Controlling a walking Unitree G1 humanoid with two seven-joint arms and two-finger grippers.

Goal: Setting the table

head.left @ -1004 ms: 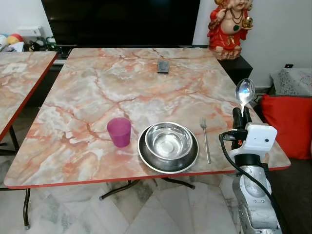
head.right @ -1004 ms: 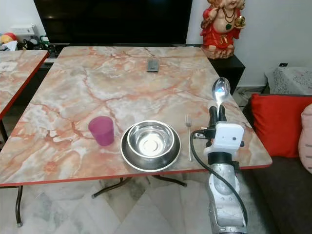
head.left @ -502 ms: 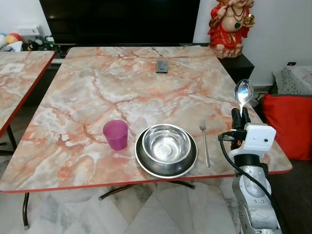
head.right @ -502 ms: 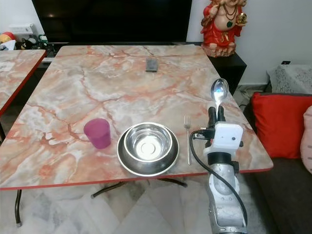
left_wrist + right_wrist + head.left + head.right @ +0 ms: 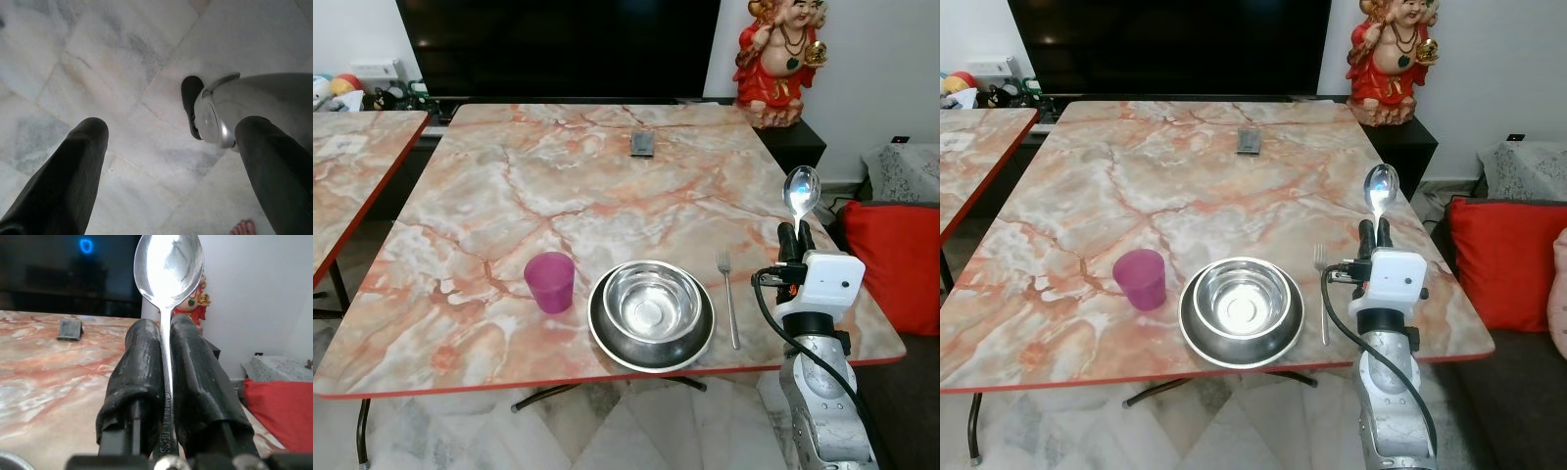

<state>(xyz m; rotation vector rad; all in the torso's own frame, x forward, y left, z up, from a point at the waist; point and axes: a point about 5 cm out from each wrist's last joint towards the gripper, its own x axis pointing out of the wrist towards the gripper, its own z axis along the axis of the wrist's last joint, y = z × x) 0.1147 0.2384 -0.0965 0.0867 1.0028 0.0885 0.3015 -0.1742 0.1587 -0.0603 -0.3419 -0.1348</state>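
View tilts up a little, things unmoved: right gripper (image 5: 798, 235) still pinches spoon (image 5: 802, 193) upright beside fork (image 5: 728, 299), unplaced; left gripper (image 5: 166, 161) spread, idle.

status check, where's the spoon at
Right gripper shut on spoon, bowl up, right of fork. Left gripper open, idle over floor. Table right of fork bare.

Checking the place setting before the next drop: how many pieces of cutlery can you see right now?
2. A fork lies on the table, just right of the steel bowl. A spoon stands upright, clamped in the right pincer over the table's right edge.
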